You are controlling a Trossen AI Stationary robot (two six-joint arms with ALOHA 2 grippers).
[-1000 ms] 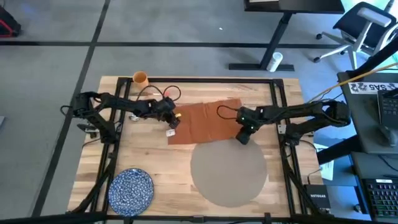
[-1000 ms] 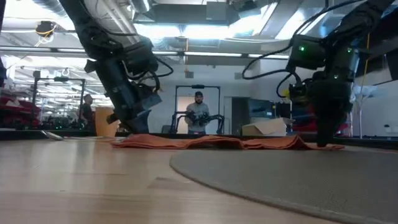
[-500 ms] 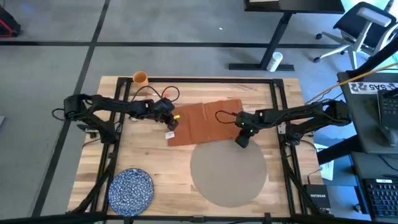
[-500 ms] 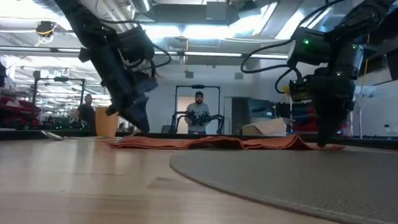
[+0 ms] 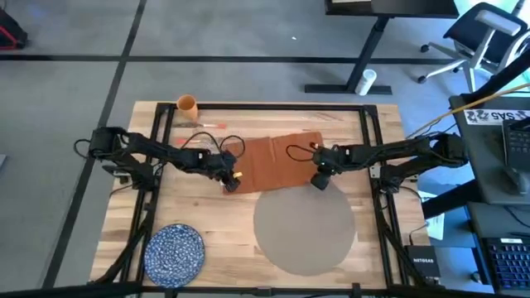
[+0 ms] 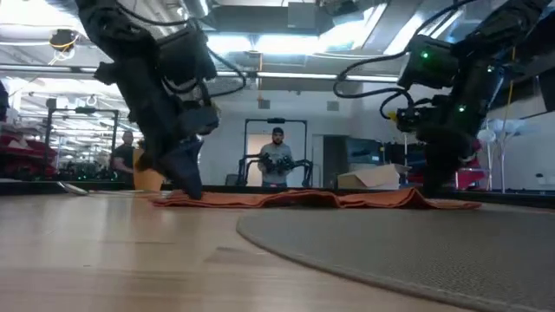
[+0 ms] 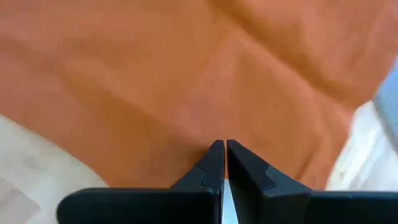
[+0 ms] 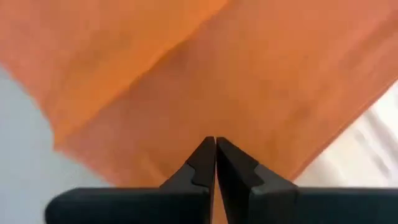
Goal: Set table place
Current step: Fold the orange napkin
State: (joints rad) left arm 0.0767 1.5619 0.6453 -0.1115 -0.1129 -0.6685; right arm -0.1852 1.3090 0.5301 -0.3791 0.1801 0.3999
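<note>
Both grippers are over the napkin [image 5: 277, 161] at its near corners, left gripper [image 5: 231, 184] and right gripper [image 5: 319, 181] shut and empty, likely to drag it. The placemat [image 5: 304, 229] is lying toward the table's [image 5: 207, 215] near edge.

The overhead cam looks straight down and takes in the whole table [image 5: 207, 215] plus a strip of floor around it. The low cam sits right at tabletop height, looking level across the placemat [image 6: 416, 251] into the room behind. Each wrist cam points forward past its own fingers and is pressed in so close that the orange napkin [image 7: 186, 81] fills nearly the whole shot. That napkin shows up in all four views, so it's the overlap between them.
</note>
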